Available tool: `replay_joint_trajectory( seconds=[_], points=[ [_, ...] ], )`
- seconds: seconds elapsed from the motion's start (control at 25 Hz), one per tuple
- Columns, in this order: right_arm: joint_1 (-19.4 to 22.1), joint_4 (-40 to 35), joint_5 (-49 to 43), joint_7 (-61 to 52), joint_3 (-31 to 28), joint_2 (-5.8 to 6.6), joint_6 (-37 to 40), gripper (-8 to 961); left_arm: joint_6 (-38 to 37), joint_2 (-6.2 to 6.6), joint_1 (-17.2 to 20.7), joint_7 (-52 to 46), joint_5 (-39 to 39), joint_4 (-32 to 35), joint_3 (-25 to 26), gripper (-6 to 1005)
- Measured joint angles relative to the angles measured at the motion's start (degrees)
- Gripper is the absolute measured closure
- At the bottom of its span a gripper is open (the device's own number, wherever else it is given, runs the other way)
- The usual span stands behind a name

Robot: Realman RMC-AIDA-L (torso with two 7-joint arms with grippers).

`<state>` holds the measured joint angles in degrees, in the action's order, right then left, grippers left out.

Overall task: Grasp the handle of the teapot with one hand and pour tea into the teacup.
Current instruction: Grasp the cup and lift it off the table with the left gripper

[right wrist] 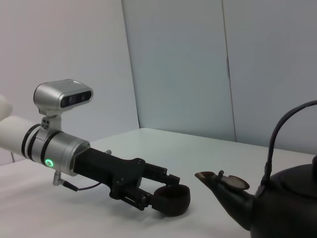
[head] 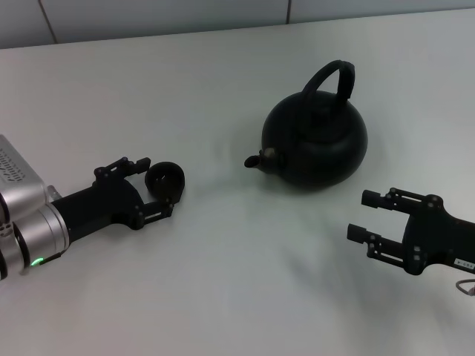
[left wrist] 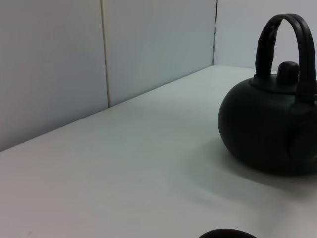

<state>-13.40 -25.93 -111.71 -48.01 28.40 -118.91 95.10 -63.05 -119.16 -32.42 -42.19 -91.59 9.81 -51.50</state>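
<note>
Right gripper (head: 365, 215) nearest us, fingers spread, empty, near teapot (head: 315, 141), handle (head: 331, 79) ungrasped. Left gripper (head: 154, 183) open around teacup (head: 165, 180), well apart from teapot spout. We judge: pre-grasp; next, left gripper must close on teacup.

My left gripper (head: 152, 191) is matte black, built of angular linkage bars with small screws at the joints. Behind it sits a round silver wrist collar with a glowing green ring light, then a white forearm sleeve. A silver camera housing with dark lenses rides on top, and a thin cable loops beneath. My right gripper (head: 368, 216) is the same black linkage, carrying a small white label.
</note>
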Motion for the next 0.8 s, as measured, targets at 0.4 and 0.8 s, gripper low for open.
replay_joint_trajectory(
  seconds=[0.4, 0.8],
  points=[
    [-0.23, 0.0, 0.0, -0.12, -0.01, 0.0, 0.0, 335, 0.61, -0.01, -0.96, 0.0, 0.01, -0.41, -0.01, 192],
    [-0.31, 0.0, 0.0, -0.19, -0.02, 0.0, -0.39, 344, -5.69, 0.46, 0.53, -0.35, -0.56, 1.21, -0.69, 296]
  ],
)
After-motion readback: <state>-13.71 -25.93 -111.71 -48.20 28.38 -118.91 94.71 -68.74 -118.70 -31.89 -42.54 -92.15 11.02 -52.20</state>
